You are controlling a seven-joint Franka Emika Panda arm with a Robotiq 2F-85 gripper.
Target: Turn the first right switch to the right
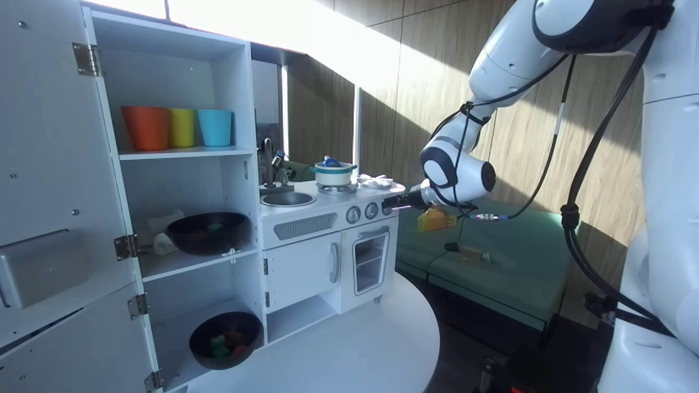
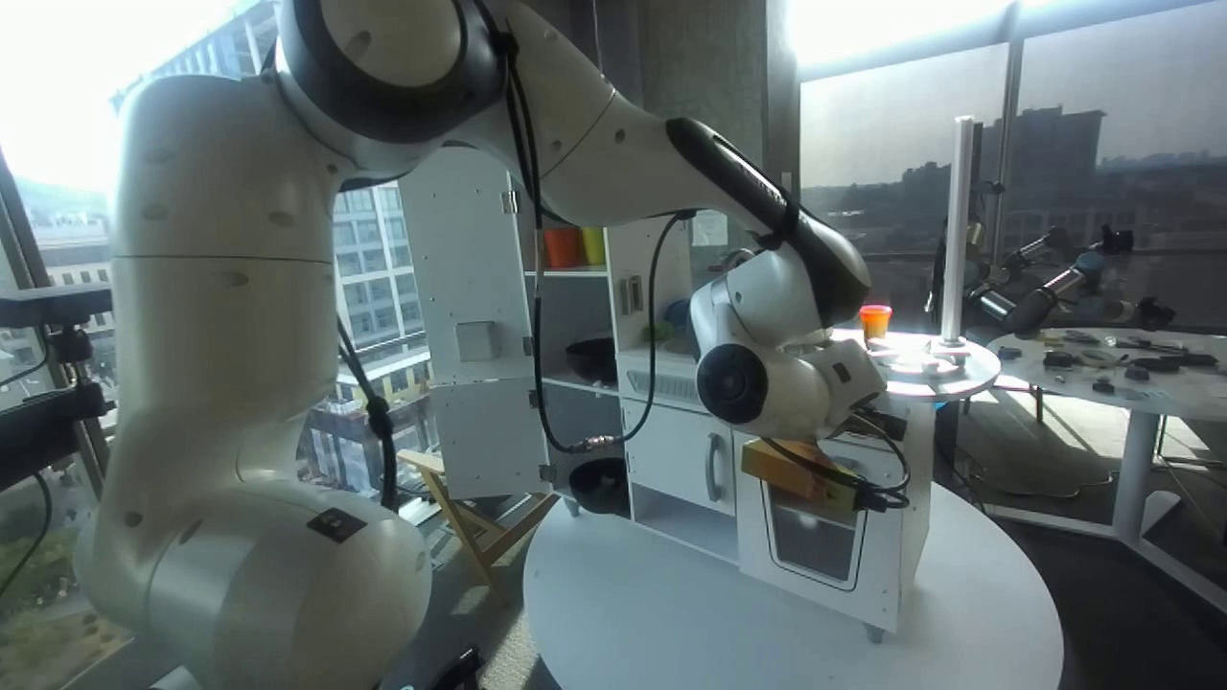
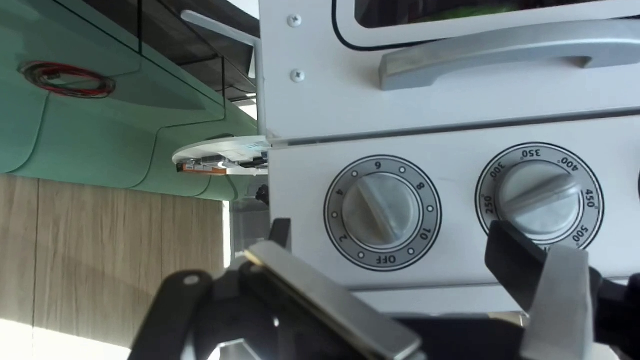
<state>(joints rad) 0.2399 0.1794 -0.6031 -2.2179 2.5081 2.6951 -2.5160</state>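
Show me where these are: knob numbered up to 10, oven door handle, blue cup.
Knob numbered up to 10 (image 3: 381,209), wrist view: raised center grip.
Oven door handle (image 3: 505,50), wrist view: middle of the bar.
Blue cup (image 1: 214,129), in an exterior view: outer wall.

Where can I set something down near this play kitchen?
The white round table looks bare from below the oven door to its curved edge. Crowded: the countertop around the pot, and the end knob, near the claw.

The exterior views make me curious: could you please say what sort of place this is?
Probably a robotics lab in a city building: a toy kitchen on a round table, what looks like another robot arm beyond, and large windows facing other buildings.
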